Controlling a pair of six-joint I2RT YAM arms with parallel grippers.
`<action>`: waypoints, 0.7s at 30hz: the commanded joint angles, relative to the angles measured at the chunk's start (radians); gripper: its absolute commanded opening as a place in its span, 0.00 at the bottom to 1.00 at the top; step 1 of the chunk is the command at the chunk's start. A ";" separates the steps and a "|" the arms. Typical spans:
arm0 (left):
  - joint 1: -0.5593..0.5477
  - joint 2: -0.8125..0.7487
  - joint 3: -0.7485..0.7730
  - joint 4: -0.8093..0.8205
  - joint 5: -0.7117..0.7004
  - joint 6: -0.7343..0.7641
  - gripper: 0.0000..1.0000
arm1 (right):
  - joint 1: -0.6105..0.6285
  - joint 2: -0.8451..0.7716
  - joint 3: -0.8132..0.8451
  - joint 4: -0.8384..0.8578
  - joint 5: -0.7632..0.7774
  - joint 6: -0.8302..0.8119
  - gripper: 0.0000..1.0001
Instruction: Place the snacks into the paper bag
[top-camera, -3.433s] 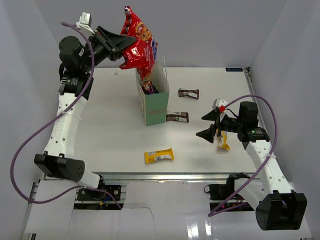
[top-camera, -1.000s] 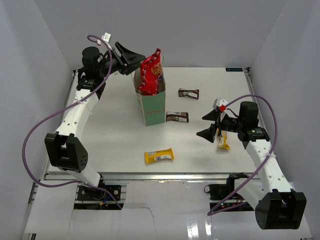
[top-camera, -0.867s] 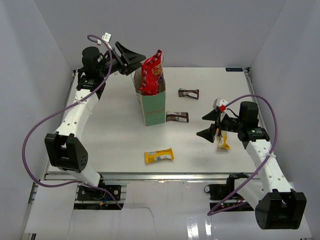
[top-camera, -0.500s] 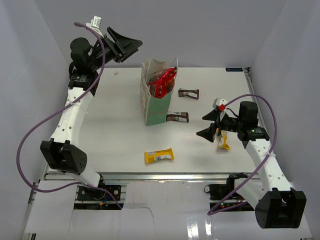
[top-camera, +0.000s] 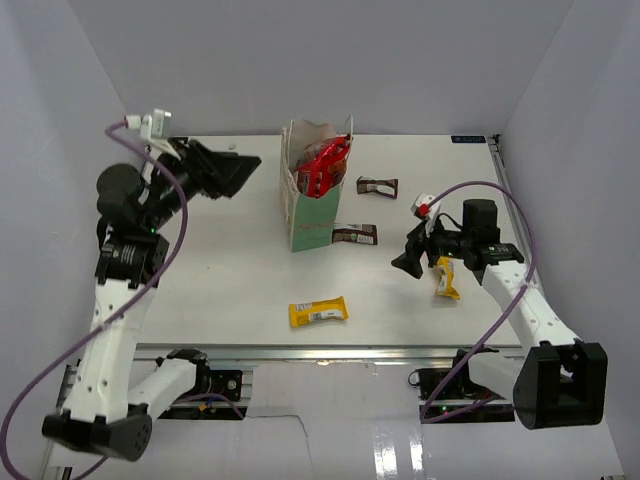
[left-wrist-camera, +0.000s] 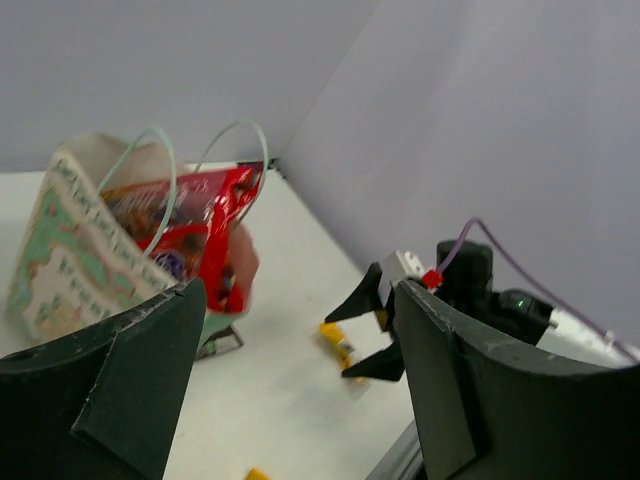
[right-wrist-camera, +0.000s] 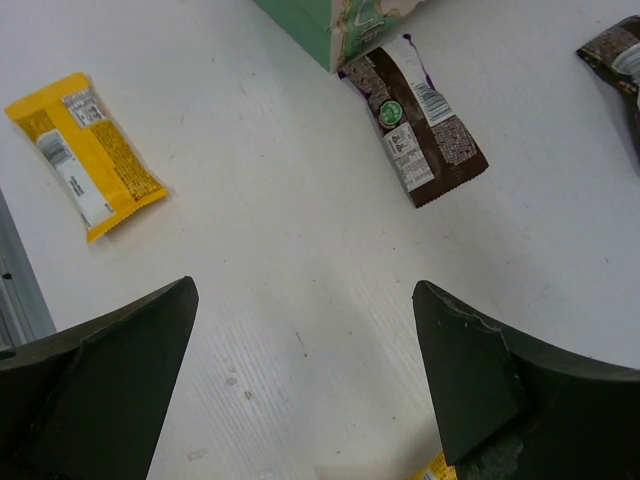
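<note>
The mint-green paper bag (top-camera: 311, 218) stands upright at the table's middle, and a red-orange packet (top-camera: 323, 165) sticks out of its top. My left gripper (top-camera: 228, 172) hangs open and empty to the left of the bag, well apart from it. In the left wrist view the bag (left-wrist-camera: 60, 255) and red packet (left-wrist-camera: 190, 225) lie ahead of my left gripper (left-wrist-camera: 300, 290). One yellow bar (top-camera: 318, 312) lies near the front. A second yellow bar (top-camera: 446, 280) lies just beside my open right gripper (top-camera: 413, 252). Two brown bars (top-camera: 355, 234) (top-camera: 377, 186) lie right of the bag.
The right wrist view looks down past my right gripper (right-wrist-camera: 305, 290) at the yellow bar (right-wrist-camera: 85, 155), the nearer brown bar (right-wrist-camera: 415, 120) by the bag's corner (right-wrist-camera: 340, 25), and the end of the other brown bar (right-wrist-camera: 610, 45). Grey walls enclose the table on three sides.
My left gripper opened and let go of the red packet, which dropped deeper into the bag. The left arm then pulled back left and lower. My right gripper shifted slightly left.
</note>
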 joint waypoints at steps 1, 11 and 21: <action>-0.001 -0.211 -0.167 -0.124 -0.083 0.193 0.87 | 0.068 0.050 0.057 -0.044 0.074 -0.186 0.93; -0.021 -0.516 -0.450 -0.354 -0.025 0.426 0.87 | 0.226 0.398 0.211 0.077 0.131 -0.594 0.90; -0.045 -0.742 -0.655 -0.260 -0.050 0.462 0.91 | 0.280 0.694 0.379 0.209 0.235 -0.555 0.91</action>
